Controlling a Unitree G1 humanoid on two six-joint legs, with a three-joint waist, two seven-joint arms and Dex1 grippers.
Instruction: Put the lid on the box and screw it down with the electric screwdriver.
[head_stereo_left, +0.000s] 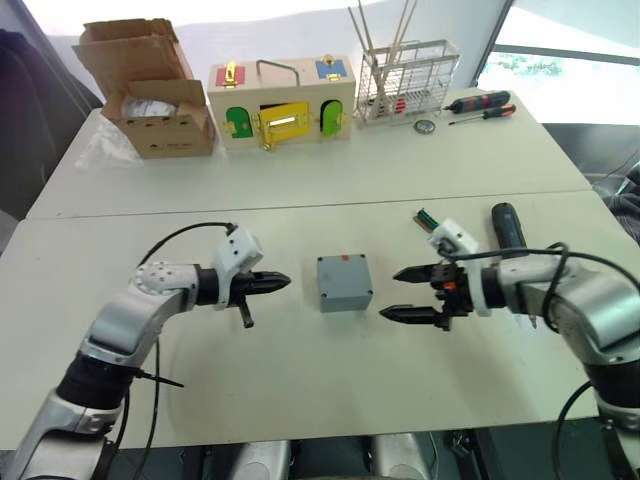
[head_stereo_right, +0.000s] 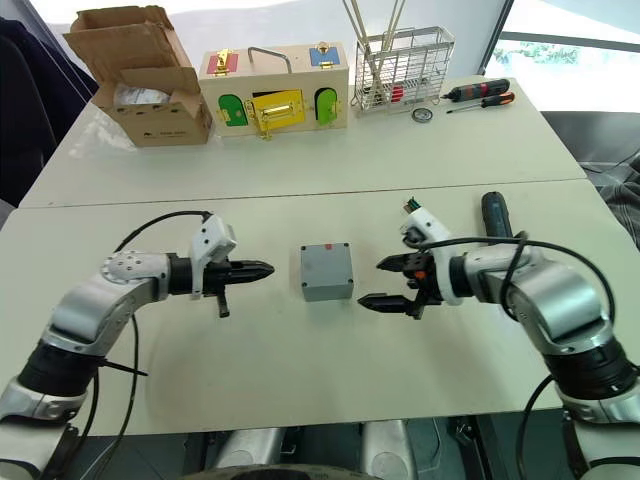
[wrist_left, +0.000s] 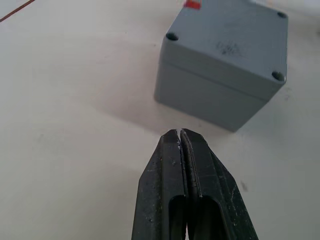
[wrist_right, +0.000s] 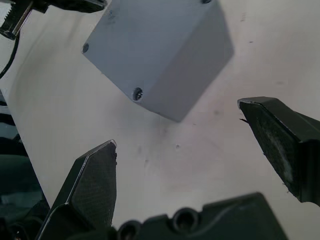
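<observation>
On your left, the left gripper (head_stereo_left: 275, 282) hovers just above the surface (head_stereo_left: 300, 390) with its fingers pressed together, holding nothing, tips aimed at the box (head_stereo_left: 344, 283) a little way off. Between your two arms that box sits square on the surface, and the lid (wrist_left: 230, 37) looks already seated on top, with screw holes showing at the corners and a red mark on the far edge. Expect hard, smooth plastic: stiff, light, likely to slide if nudged, so steady it by two opposite side walls, low down. Next comes the right gripper (head_stereo_left: 412, 294), fingers spread wide and empty, facing the box's other side without touching. Beyond your right arm lies the electric screwdriver (head_stereo_left: 508, 227), flat on the surface. It's probably heavier and rounded, so take it around mid-body.
</observation>
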